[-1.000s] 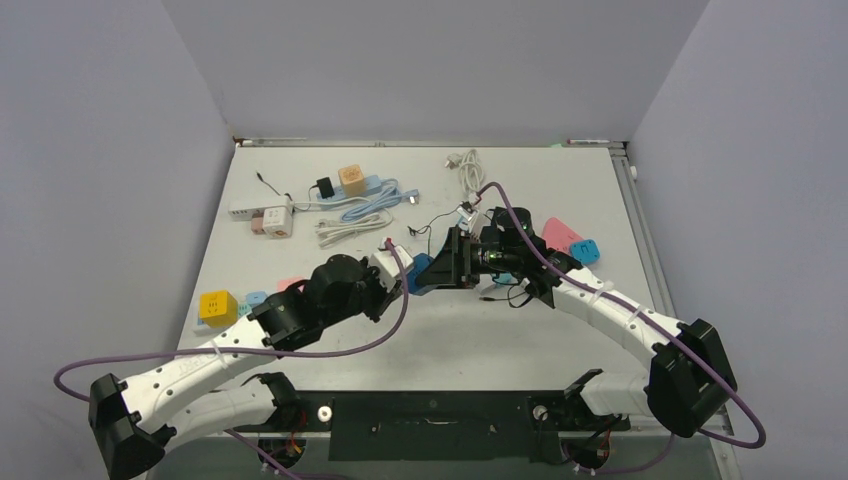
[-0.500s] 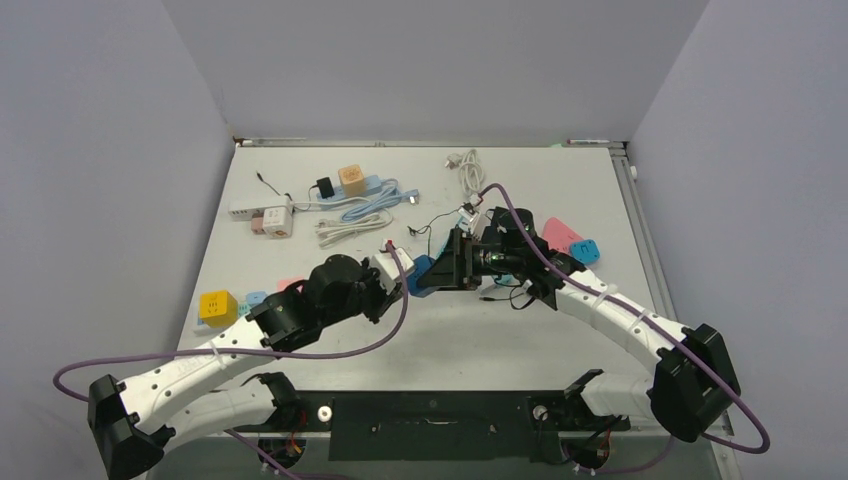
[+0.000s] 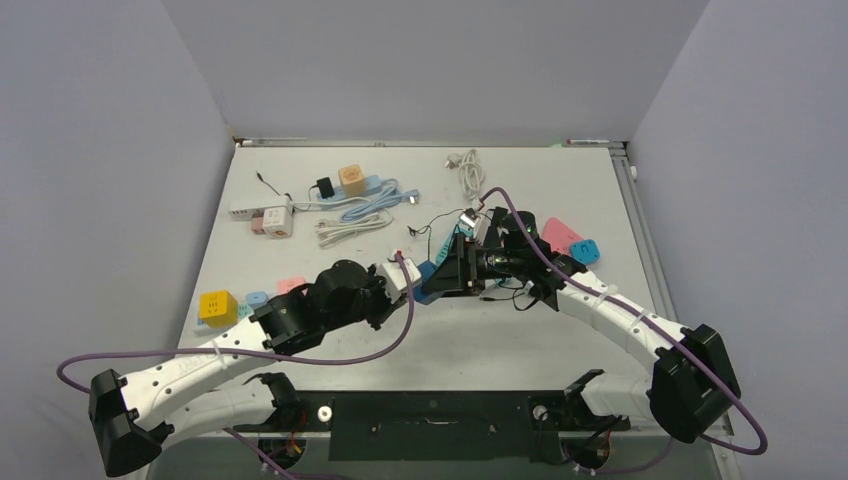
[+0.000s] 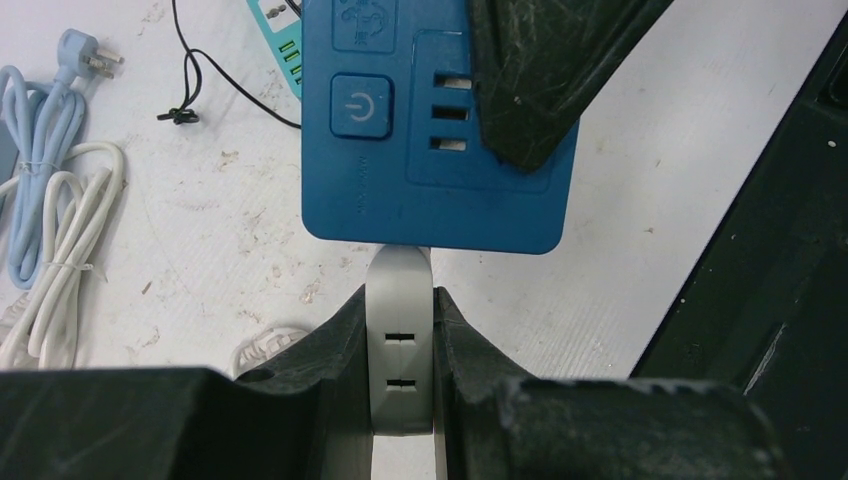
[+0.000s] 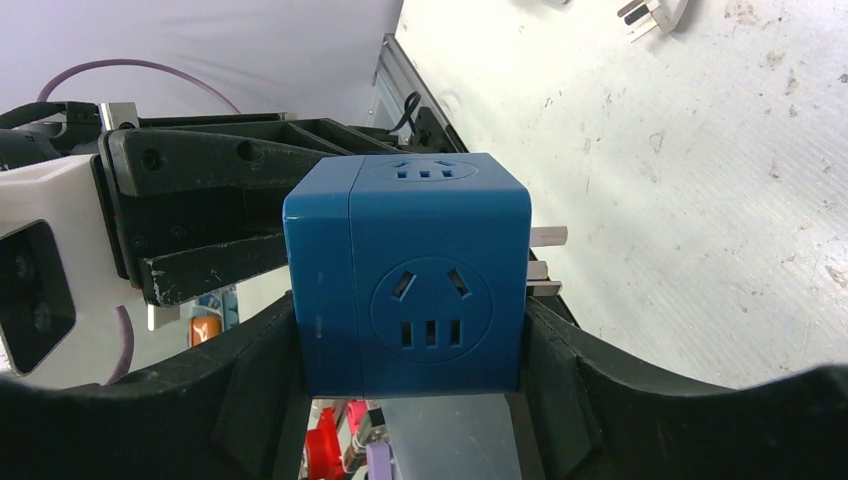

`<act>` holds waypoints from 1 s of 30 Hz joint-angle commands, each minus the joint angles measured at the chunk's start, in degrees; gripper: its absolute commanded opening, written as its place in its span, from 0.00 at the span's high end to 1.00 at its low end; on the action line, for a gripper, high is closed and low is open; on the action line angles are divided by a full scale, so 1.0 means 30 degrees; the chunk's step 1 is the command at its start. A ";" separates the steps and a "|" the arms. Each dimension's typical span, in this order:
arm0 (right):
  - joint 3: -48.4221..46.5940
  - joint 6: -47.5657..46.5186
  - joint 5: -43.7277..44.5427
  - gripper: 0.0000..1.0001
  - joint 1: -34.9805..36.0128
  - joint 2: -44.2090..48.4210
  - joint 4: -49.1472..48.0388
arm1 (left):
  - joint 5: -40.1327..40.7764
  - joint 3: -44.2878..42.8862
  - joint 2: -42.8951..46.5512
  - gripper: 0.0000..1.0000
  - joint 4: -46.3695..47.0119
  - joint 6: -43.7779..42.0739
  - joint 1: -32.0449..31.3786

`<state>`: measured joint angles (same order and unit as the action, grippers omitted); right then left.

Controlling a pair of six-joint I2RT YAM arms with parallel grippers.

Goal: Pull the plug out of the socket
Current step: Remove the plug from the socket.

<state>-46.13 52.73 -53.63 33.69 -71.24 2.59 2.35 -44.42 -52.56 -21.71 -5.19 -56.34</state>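
Observation:
A dark blue cube socket [image 3: 429,276] is held above the table's middle between the two arms. My right gripper [image 3: 447,272] is shut on it; in the right wrist view the cube [image 5: 410,280] sits between the black fingers [image 5: 600,400], with metal prongs [image 5: 545,265] sticking out of its right side. My left gripper [image 3: 412,281] is shut on a grey-white plug [image 4: 400,340], whose tip meets the lower face of the socket [image 4: 420,130]. A right fingertip [image 4: 540,70] covers part of the socket's top.
A yellow cube [image 3: 217,307] lies at the left edge. A light blue power strip with an orange cube [image 3: 350,178], white adapters [image 3: 272,220] and coiled white cables [image 3: 350,228] lie at the back left. Pink and blue pieces [image 3: 565,238] lie to the right.
Both grippers, with socket and plug, have shifted slightly towards the near edge. The grips are unchanged.

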 commanded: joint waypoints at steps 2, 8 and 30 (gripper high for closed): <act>0.0305 -0.0174 0.1674 0.95 -0.0733 0.0182 -0.0548 | -0.1018 -0.0765 0.0487 1.00 0.1037 -0.0152 -0.0312; 0.0347 -0.0147 0.1696 0.95 -0.0828 -0.0009 -0.0691 | -0.1560 -0.0814 0.0246 1.00 0.0974 -0.0113 -0.0303; 0.0413 -0.1414 0.1762 0.95 -0.0830 0.1028 0.1142 | 0.1717 -0.1711 -0.1048 1.00 0.0208 0.1536 0.2239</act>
<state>-45.87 51.66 -51.18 32.60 -71.00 2.42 1.34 -45.80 -56.23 -20.43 -1.91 -52.62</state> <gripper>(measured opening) 0.599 0.167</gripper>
